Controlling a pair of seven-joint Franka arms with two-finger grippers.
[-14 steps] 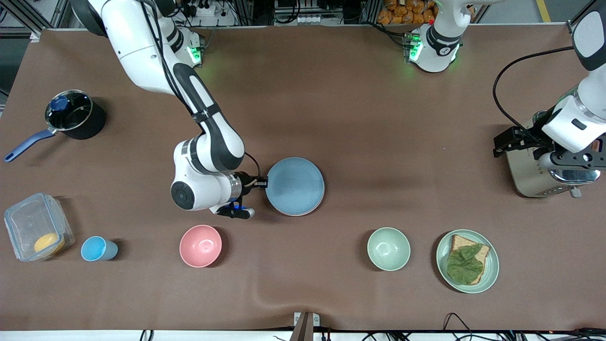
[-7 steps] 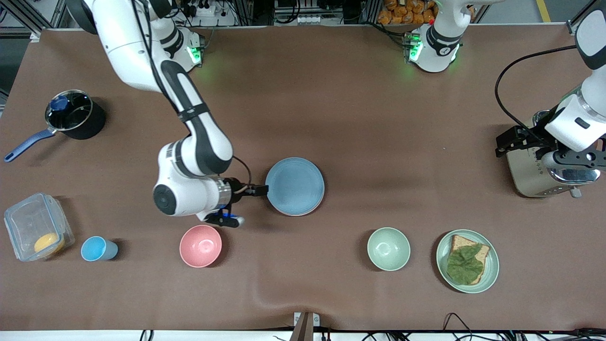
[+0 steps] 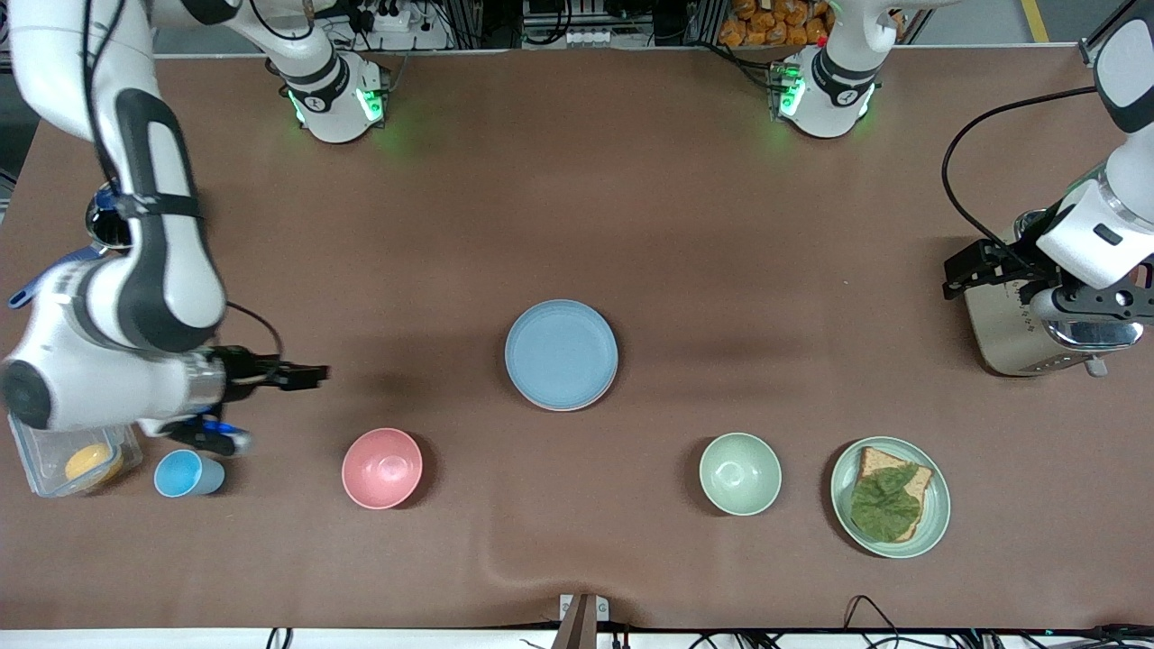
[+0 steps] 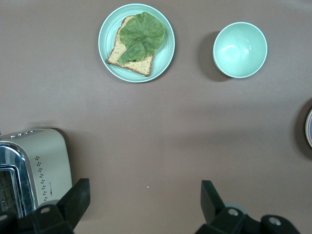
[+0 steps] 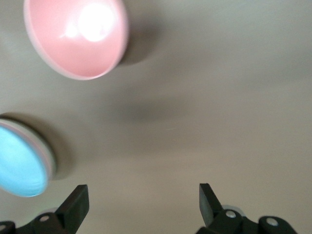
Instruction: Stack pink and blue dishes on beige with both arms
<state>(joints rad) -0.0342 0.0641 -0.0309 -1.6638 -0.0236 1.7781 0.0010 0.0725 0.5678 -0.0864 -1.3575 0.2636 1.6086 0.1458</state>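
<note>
The bench carries the stack mid-way between the arms: the blue plate lies on top, a thin pink edge shows just beneath it, and the beige plate cannot be made out. The right jaws hang open and empty over bare bench near the blue cup and pink bowl. The left jaws, open and empty too, wait by the toaster. The stack looks done, so the best finish is for both arms to keep high and well clear of it
</note>
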